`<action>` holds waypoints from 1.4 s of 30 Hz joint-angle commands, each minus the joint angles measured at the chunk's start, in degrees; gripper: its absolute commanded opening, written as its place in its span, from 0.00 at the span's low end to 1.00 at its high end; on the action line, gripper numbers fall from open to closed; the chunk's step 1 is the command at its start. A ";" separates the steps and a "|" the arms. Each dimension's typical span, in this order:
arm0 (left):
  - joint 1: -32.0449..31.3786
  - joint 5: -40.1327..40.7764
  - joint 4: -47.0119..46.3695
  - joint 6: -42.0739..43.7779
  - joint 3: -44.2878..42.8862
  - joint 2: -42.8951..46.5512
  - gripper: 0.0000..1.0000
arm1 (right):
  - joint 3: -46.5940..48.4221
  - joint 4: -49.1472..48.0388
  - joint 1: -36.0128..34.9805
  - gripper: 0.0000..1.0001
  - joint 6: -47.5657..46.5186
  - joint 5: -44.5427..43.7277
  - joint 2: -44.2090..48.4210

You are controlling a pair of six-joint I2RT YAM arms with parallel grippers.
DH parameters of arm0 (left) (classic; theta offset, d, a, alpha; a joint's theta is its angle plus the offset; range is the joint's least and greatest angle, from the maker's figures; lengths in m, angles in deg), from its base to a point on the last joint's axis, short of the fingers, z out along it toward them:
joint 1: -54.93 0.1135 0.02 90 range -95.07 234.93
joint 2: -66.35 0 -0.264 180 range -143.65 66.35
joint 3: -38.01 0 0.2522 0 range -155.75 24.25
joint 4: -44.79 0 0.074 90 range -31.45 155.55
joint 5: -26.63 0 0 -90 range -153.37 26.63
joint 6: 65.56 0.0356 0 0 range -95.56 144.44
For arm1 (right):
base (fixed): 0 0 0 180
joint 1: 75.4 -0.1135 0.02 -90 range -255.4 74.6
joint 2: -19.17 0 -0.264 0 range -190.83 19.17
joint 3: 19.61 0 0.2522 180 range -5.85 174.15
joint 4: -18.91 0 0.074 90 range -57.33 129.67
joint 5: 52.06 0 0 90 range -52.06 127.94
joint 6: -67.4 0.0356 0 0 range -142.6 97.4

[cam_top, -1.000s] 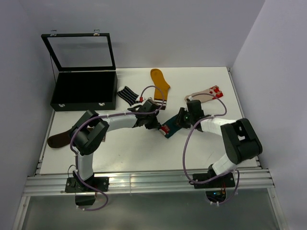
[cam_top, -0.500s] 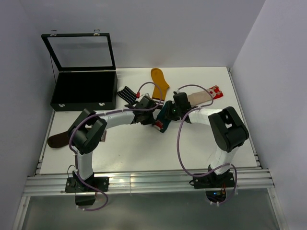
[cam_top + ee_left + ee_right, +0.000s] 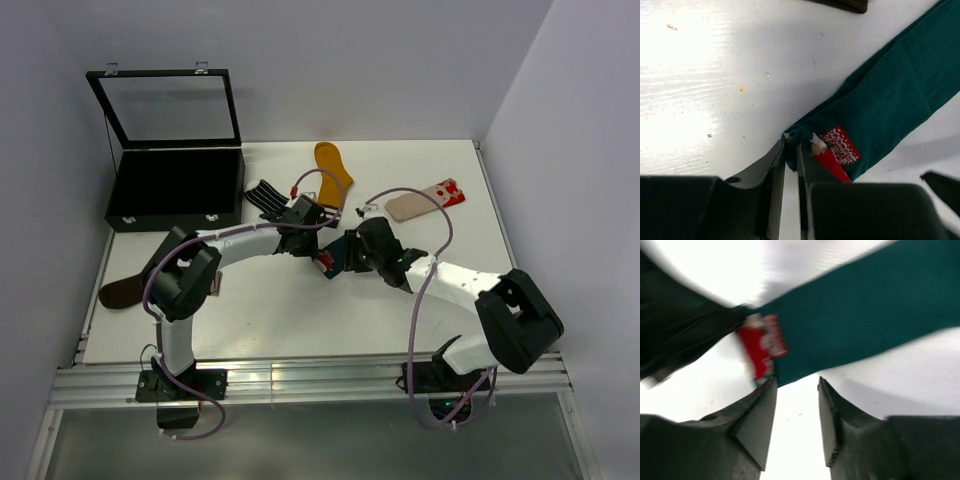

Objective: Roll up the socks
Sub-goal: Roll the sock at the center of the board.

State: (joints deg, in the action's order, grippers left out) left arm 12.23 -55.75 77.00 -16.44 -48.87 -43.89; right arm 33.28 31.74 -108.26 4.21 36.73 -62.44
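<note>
Change: the right gripper (image 3: 796, 382) had swung round to the near side of the teal sock (image 3: 890, 100) and spread its jaws, with nothing between them.
Left gripper (image 3: 791, 145): clenched on the sock's corner, beside the red-white patch (image 3: 837, 147) (only a thin pinch of fabric).
Meaning: rolling had probably not begun; the right gripper seemed to be lining up a fresh grip.
Sock: unrolled, flat, stretched diagonally mid-table (image 3: 260, 310) between both arms.

**Both arms meet at the teal sock**

The left gripper (image 3: 314, 250) and right gripper (image 3: 348, 256) flank the teal sock (image 3: 334, 259) mid-table. Striped (image 3: 264, 195), mustard (image 3: 333, 166) and beige (image 3: 425, 201) socks lie behind. A brown sock (image 3: 122, 292) lies left, near the open case (image 3: 176, 186).
</note>
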 commanded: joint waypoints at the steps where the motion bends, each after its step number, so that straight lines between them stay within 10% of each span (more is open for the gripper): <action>1: -0.28 -0.94 0.44 2.83 -1.41 0.11 0.20 | -2.31 -5.30 -4.22 0.48 -5.35 -5.20 3.64; 26: -1.16 -1.99 -1.23 1.69 -0.44 -1.12 0.21 | -1.43 -17.62 -14.77 0.49 -9.58 -10.29 -9.18; 35: -1.16 -1.38 -2.28 -1.56 1.14 -0.42 0.25 | -4.94 -17.88 -14.25 0.01 -3.44 -9.95 -9.10; 42: -0.46 1.26 -4.92 -7.19 5.18 3.18 0.45 | -10.47 -22.27 -6.79 0.00 5.34 0.94 -8.40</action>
State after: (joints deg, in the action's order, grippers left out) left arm 11.77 -55.51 73.38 -19.83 -46.11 -43.60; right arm 26.27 9.40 -118.03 4.12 32.55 -70.94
